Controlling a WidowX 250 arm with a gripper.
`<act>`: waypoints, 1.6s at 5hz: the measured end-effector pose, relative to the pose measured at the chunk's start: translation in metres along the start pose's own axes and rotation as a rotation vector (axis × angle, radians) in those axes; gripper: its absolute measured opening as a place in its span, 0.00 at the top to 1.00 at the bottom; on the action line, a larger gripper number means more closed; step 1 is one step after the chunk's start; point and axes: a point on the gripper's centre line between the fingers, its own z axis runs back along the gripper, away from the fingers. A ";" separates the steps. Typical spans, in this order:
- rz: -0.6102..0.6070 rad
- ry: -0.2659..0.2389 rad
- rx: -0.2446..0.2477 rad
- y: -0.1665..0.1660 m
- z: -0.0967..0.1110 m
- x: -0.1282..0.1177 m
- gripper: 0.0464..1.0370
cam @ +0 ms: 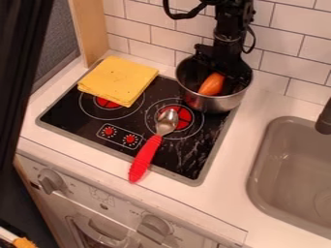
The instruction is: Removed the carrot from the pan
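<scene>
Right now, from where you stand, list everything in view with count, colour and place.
Carrot: one, orange, inside the pan
Pan: one, silver, back right of the stovetop
Spoon: one, silver with red handle, over the stovetop's front edge
Cloth: one, yellow, folded, back left of the stovetop
Stovetop: one, black, on the counter
Counter: one, white, around stovetop and sink
Sink: one, grey, right
Oven: one, whitish, below the counter
Tiles: many, white, behind
Gripper: one, black, at the pan, near the carrot
</scene>
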 end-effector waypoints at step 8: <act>0.232 0.035 -0.003 0.081 0.030 -0.141 0.39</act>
